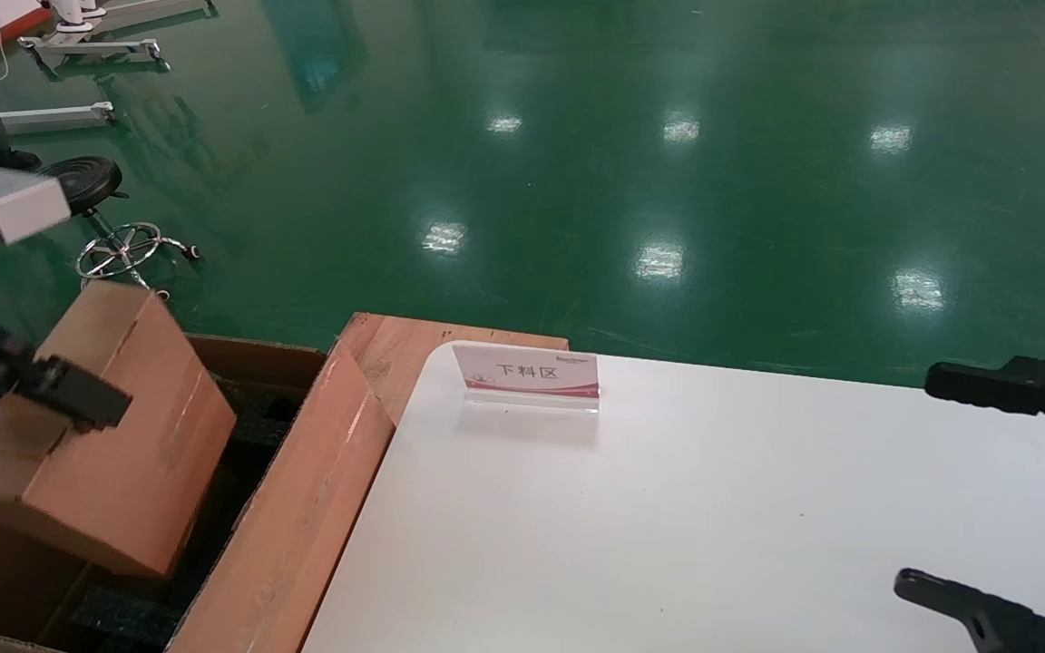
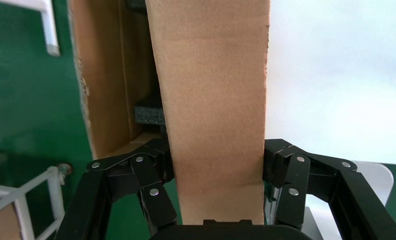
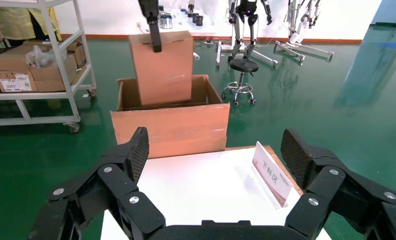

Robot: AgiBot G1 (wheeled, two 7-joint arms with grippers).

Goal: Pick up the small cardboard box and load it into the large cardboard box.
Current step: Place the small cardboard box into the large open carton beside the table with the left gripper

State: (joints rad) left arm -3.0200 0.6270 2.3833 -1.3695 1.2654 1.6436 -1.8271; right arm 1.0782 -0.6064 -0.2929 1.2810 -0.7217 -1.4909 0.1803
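Over the open top of the large cardboard box [image 1: 296, 508], off the left edge of the white worktop [image 1: 713, 508], the small cardboard box [image 1: 96, 435] hangs tilted, its lower end dipping below the big carton's rim. The left gripper [image 1: 78, 394] clamps it from above, one black finger lying across the upper face. The left wrist view makes the grip plain: the carton [image 2: 213, 105] is pinched between both fingers [image 2: 153, 175], pads pressed flat against its two sides, with a black foam block [image 2: 148, 112] visible down inside the big box [image 2: 103, 100]. From the head view the foam [image 1: 123, 617] shows as dark slabs along the box floor, and the tall near flap leans against the worktop's left edge.

The right wrist view looks across from the far side and gives what the others do not: the small carton [image 3: 162, 67] standing well proud of the big box's walls [image 3: 168, 127], so it is only partly lowered in.

A reddish wooden board [image 1: 395, 349] sits at the worktop's far left corner. A small sign stand [image 1: 527, 376] with Chinese characters stands near the far edge. The right gripper [image 1: 1012, 494] hovers at the worktop's right edge, fingers spread wide and holding nothing. A black stool [image 1: 87, 181] stands on the green floor [image 1: 668, 163] beyond.
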